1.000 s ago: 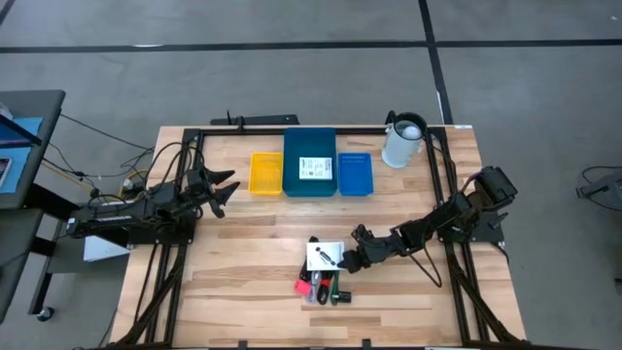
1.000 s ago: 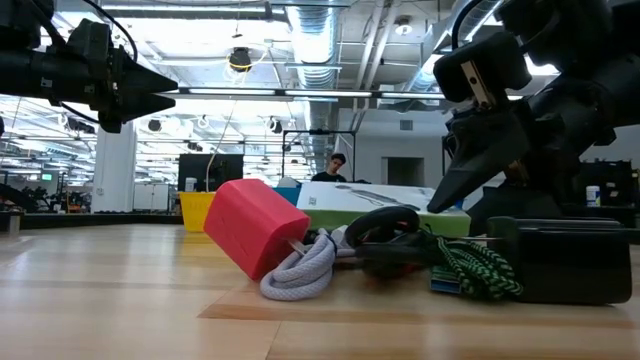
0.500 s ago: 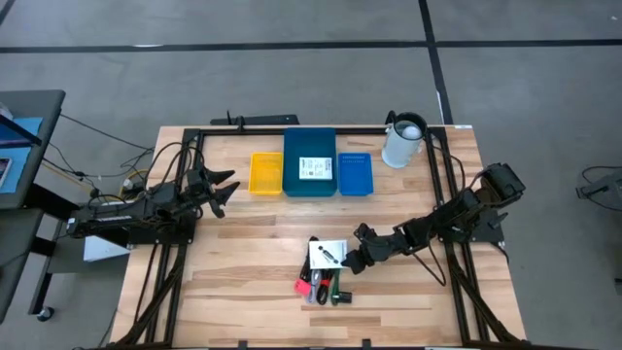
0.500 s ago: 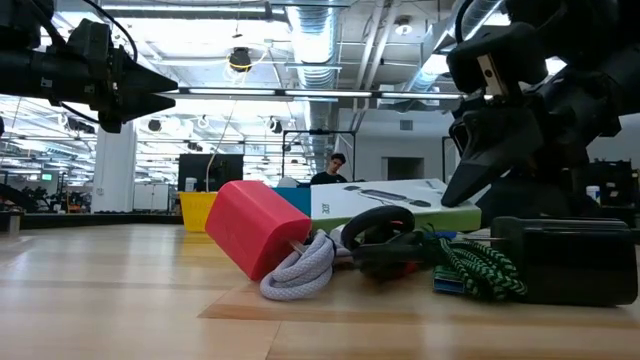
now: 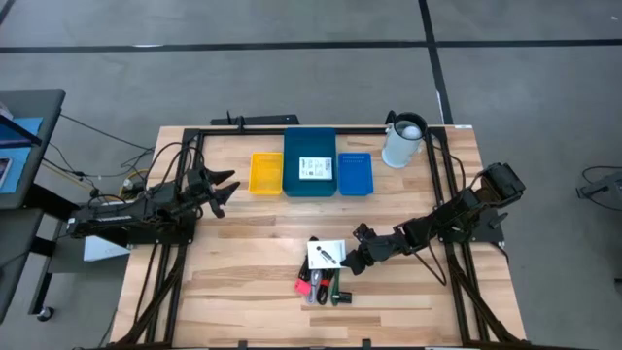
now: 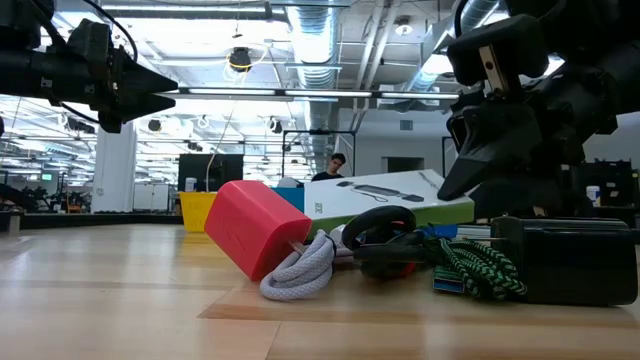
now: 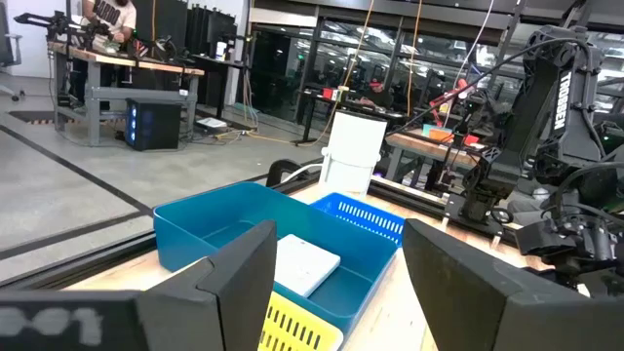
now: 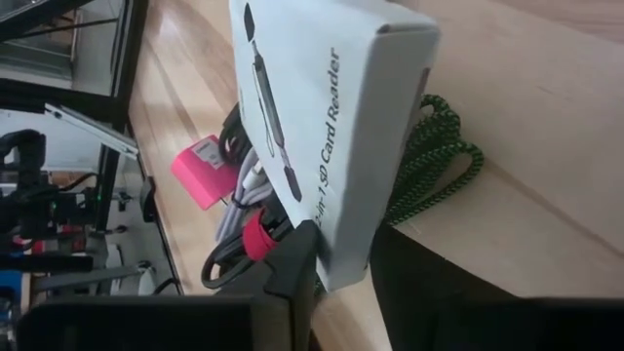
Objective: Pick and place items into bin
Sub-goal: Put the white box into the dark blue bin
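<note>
My right gripper (image 5: 352, 261) is shut on a white card-reader box (image 5: 326, 255) with black print, just above the pile of items (image 5: 321, 288) near the table's front middle. The pile holds a pink-red block (image 6: 255, 228), a white cord (image 6: 303, 268), black cable loops (image 6: 385, 238), a green-black braided cable (image 8: 436, 161) and a black object (image 6: 555, 262). At the far side stands the teal bin (image 5: 310, 176), with another white box (image 7: 304, 265) lying inside. My left gripper (image 5: 222, 187) hovers open at the table's left, level, touching nothing. My right gripper pinches the box's near end (image 8: 339, 255) between its two fingers (image 8: 292, 278), across the box's thin sides. The fingers slant down from the table's right. The box stands out tilted over the pile; whether its far end touches the cables, I cannot tell.
A yellow bin (image 5: 264, 173) and a blue bin (image 5: 355, 173) flank the teal one. A white jug (image 5: 403, 142) stands at the far right corner. Black frame rails (image 5: 292, 132) run along the table's edges. Bare wood lies between the pile and the bins.
My right gripper has risen a little and rolled slightly, keeping hold of the white box. The box has come up off the pile at its held end and tipped; the other items have stayed where they were.
</note>
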Tool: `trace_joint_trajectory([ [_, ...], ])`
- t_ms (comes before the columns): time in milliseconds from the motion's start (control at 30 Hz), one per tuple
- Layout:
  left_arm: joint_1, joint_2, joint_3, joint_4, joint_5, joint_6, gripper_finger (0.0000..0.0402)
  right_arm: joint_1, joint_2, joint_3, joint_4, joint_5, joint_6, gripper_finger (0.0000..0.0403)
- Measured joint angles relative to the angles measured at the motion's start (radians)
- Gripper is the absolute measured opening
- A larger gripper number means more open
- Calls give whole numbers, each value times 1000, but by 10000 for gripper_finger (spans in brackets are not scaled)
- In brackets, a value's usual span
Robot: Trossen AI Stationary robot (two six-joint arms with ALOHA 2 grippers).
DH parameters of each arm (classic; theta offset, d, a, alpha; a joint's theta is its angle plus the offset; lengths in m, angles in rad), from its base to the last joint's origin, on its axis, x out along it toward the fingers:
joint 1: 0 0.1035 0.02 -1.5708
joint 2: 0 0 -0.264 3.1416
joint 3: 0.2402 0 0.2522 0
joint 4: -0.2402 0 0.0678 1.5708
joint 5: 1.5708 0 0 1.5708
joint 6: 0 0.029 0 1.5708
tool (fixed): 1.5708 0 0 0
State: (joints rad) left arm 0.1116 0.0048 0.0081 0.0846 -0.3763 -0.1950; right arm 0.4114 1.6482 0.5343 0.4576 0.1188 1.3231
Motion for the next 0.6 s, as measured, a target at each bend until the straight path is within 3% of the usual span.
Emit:
trace_joint_trajectory([
  [167,0,0,0,0,0,0,212,-1,-1,0,3,1,-18,65],
  [600,0,0,0,0,0,0,212,0,-4,0,5,19,-51,62],
])
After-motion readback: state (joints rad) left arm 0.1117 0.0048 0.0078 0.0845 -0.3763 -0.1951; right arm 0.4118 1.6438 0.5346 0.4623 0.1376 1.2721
